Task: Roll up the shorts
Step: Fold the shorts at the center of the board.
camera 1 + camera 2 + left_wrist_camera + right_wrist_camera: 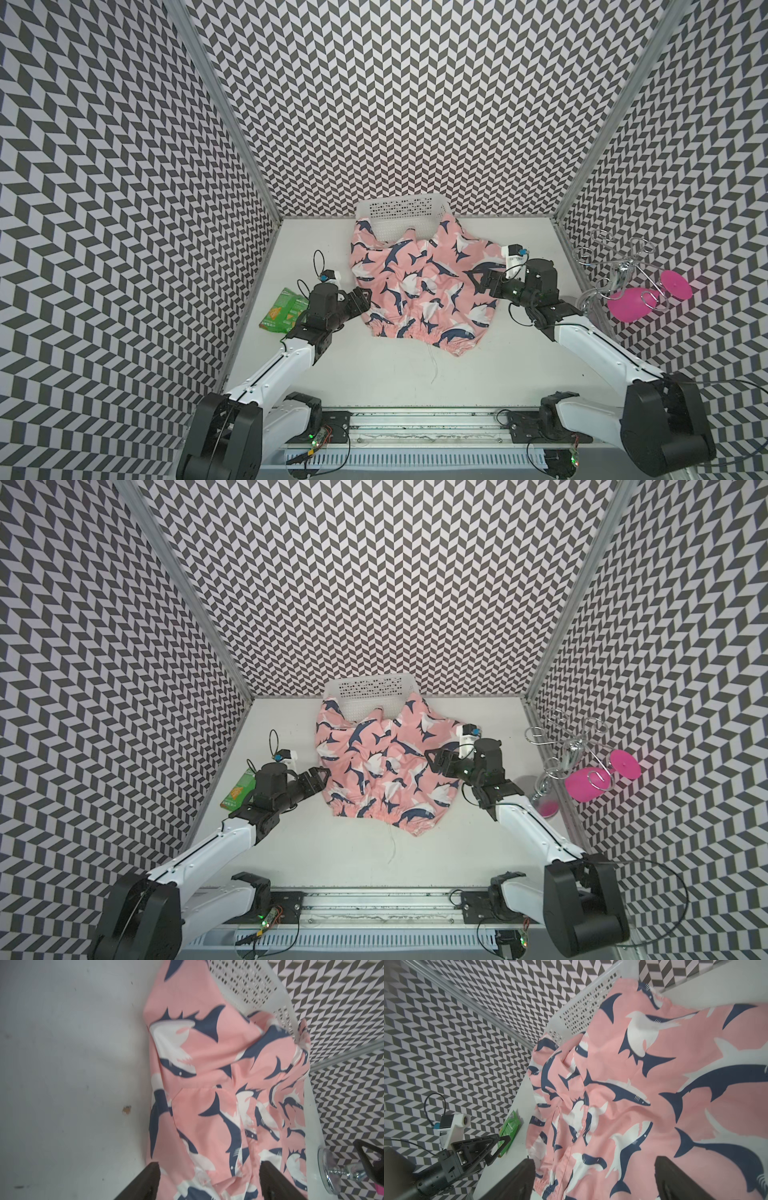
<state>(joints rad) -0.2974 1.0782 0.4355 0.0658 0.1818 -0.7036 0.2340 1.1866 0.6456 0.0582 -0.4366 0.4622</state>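
Observation:
The pink shark-print shorts (pixel 419 286) (pixel 382 766) lie spread on the white table. Their gathered waistband (pixel 415 332) faces the front and a thin drawstring (pixel 432 361) trails off it. The leg ends drape over a basket at the back. My left gripper (pixel 365 297) (pixel 322 777) is at the shorts' left edge, open. In the left wrist view its jaws (pixel 209 1167) stand wide over the fabric (pixel 207 1084). My right gripper (pixel 476 278) (pixel 432 760) reaches over the right side, open too. In the right wrist view it (pixel 593 1165) has cloth (pixel 633 1095) under its spread fingers.
A white perforated basket (pixel 399 212) (pixel 365 690) stands against the back wall, partly under the shorts. A green snack bag (pixel 282 309) (pixel 237 793) lies at the left wall beside my left arm. A wire rack (pixel 615 266) holding a pink glass (pixel 631 303) stands at the right edge.

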